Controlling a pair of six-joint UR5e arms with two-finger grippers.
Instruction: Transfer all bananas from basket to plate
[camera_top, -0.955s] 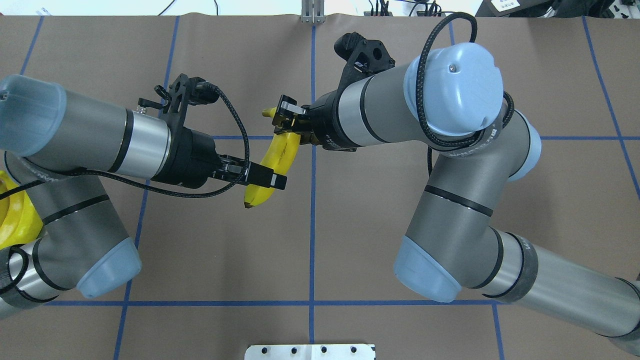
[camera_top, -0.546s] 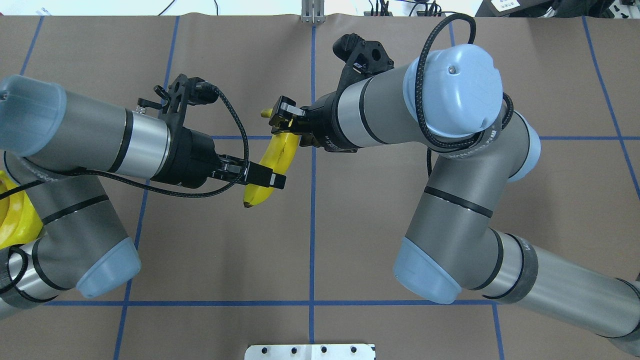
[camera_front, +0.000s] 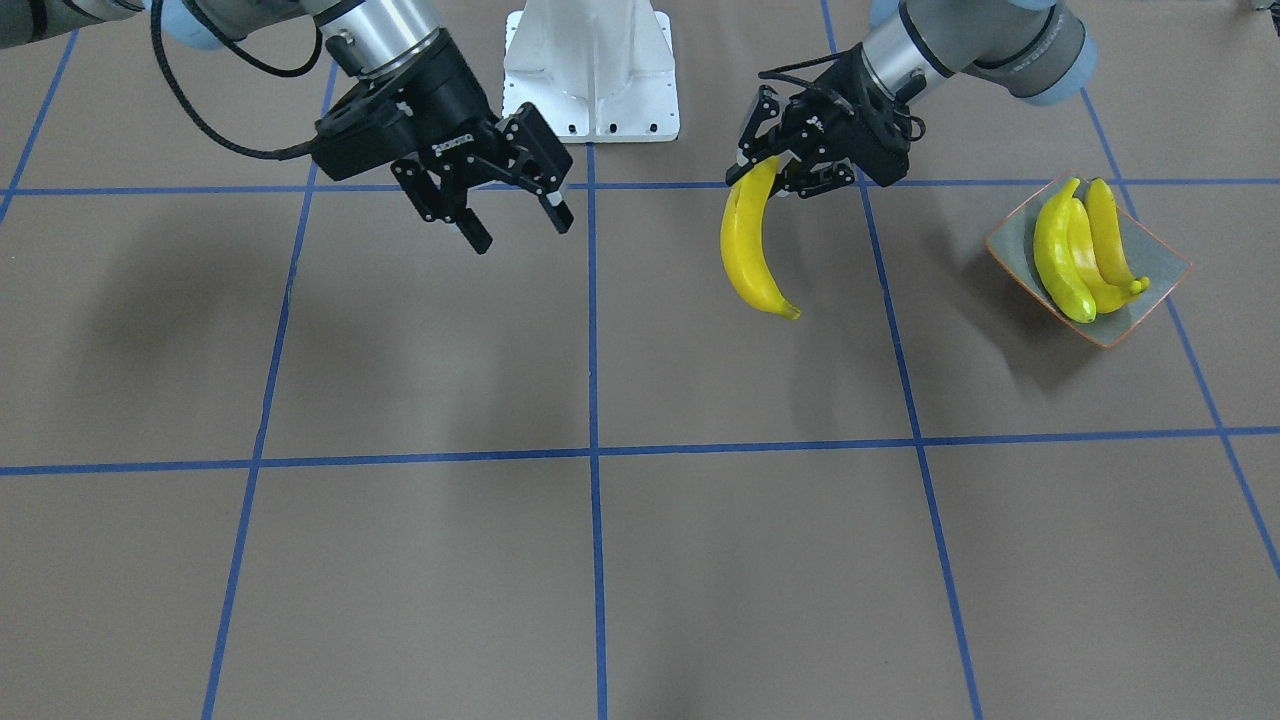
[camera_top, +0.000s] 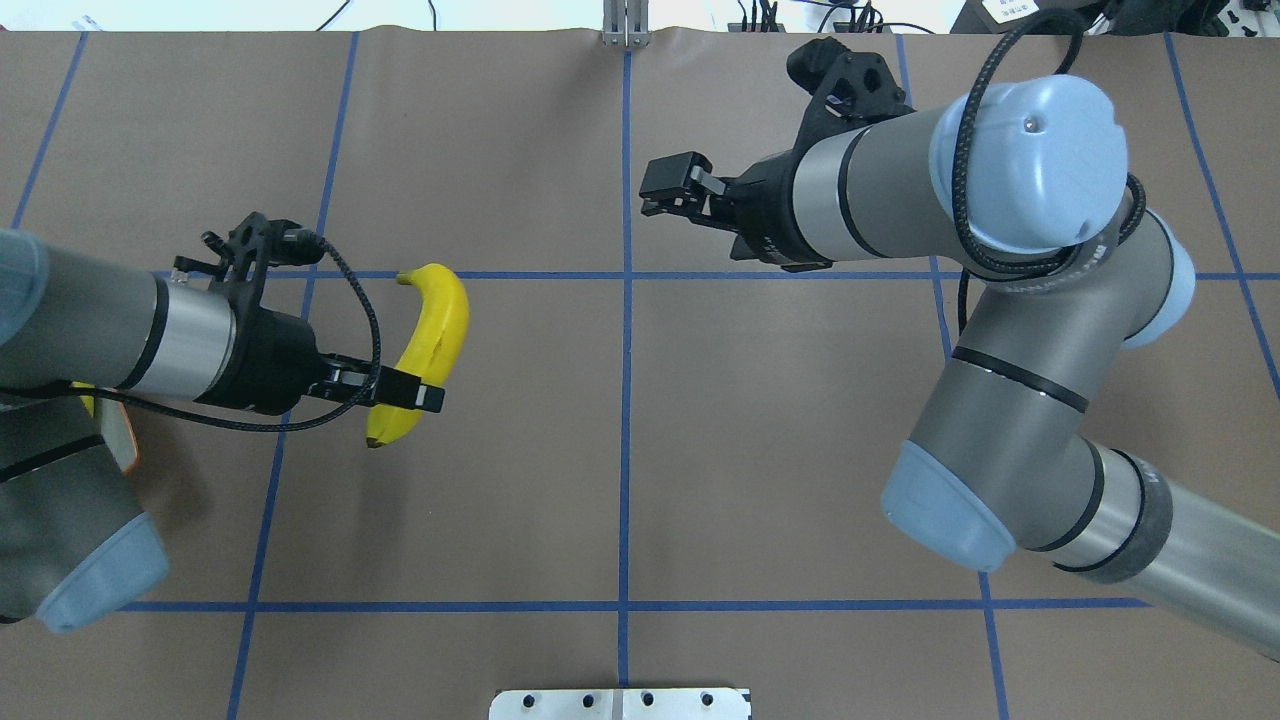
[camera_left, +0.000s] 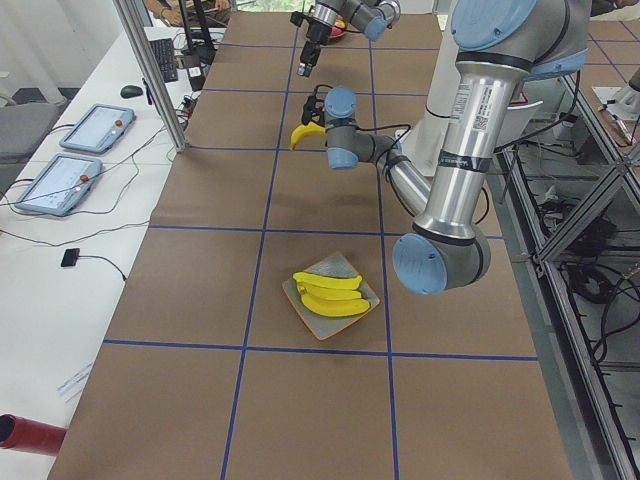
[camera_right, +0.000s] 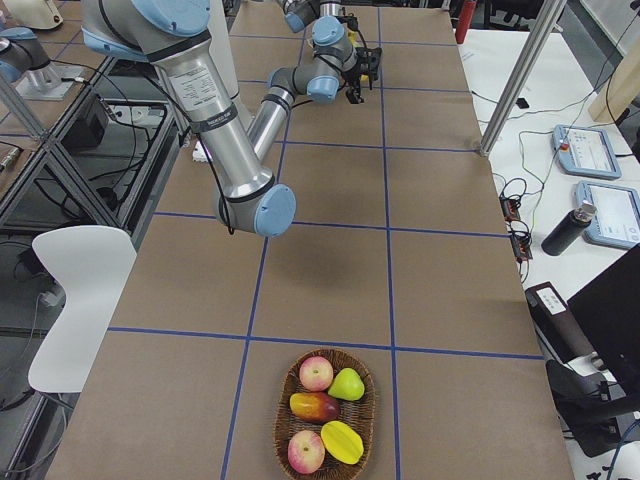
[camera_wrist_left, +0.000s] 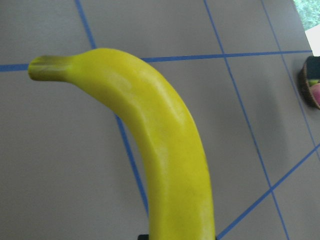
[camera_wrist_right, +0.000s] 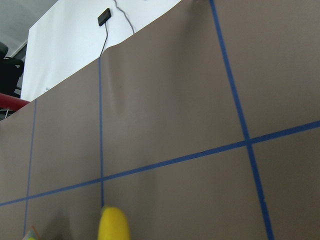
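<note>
grey-green plate is holding three bananas. left gripper is now carrying the fourth banana alone, pinching one end, heading platewards. right gripper is backing off, spread wide, empty. handover looks done.

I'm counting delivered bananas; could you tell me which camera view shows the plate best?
The exterior front-facing view: the whole plate, holding three bananas, unobstructed. Exterior left shows it whole but smaller; overhead catches only a corner at its left edge; the others, nothing clear.
</note>
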